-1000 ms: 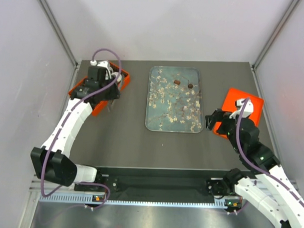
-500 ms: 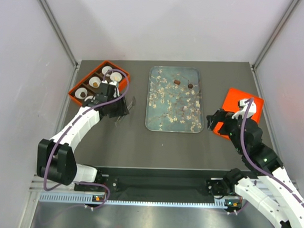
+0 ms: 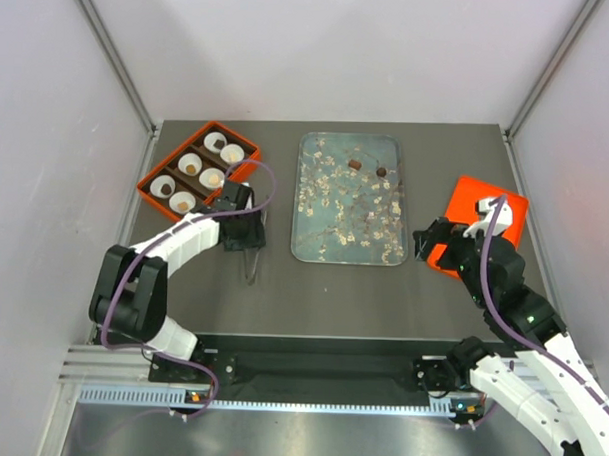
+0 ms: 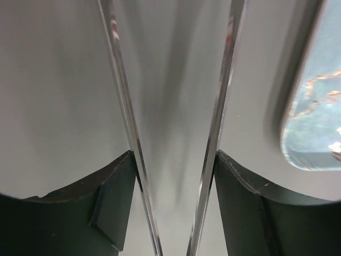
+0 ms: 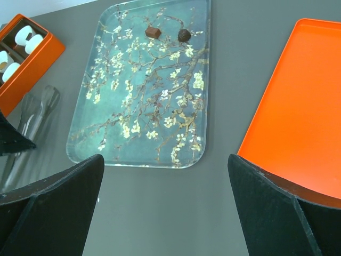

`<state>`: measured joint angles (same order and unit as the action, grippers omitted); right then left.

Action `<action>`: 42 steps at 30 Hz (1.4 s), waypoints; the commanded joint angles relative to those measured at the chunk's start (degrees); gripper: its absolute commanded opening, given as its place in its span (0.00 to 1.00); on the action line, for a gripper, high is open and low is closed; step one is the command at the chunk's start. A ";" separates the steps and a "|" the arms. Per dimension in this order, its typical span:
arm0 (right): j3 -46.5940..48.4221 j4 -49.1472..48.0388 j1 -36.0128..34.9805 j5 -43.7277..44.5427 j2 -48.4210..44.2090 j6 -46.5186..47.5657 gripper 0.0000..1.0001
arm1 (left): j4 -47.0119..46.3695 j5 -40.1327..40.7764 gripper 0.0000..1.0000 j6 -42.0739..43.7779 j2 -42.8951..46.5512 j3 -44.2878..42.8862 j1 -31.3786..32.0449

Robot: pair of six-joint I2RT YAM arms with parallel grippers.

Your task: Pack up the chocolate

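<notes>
Two chocolates, a blocky brown one (image 3: 355,165) and a round dark one (image 3: 380,172), lie at the far end of the blossom-print tray (image 3: 324,244). They also show in the right wrist view, the blocky one (image 5: 153,32) and the round one (image 5: 184,35). My left gripper (image 3: 244,238) is low over the table, between the orange box (image 3: 149,183) and the tray. It holds clear tongs (image 3: 251,266) that point to the far edge. In the left wrist view the tong arms (image 4: 122,96) stand apart between my fingers, with nothing in them. My right gripper (image 3: 424,242) is open and empty, near the tray's right corner.
The orange box holds several white paper cups (image 3: 165,186), some with brown sweets inside. A flat orange lid (image 3: 500,230) lies at the right, under my right arm. Grey walls close in both sides and the back.
My left arm has swung from over the orange box down and right to the table between box and tray, with the tongs now pointing to the far edge. The right arm has hardly moved.
</notes>
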<state>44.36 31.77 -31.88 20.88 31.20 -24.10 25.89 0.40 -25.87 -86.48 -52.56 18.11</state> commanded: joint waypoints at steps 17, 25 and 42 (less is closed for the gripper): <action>0.20 -2.06 -0.73 0.30 -0.53 0.37 1.00 | 0.38 8.12 0.74 -1.20 -2.12 -0.79 5.27; 0.99 -1.98 -0.73 -1.46 0.61 -2.35 1.00 | 4.43 8.21 0.99 -1.55 2.01 -3.34 6.06; 7.57 -1.10 -0.12 9.78 17.04 -2.97 1.00 | 4.70 -2.69 0.99 2.58 20.29 -4.84 6.06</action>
<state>48.18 31.70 -31.88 24.47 44.53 -28.32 32.86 -0.62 -25.17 -69.25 -57.49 24.03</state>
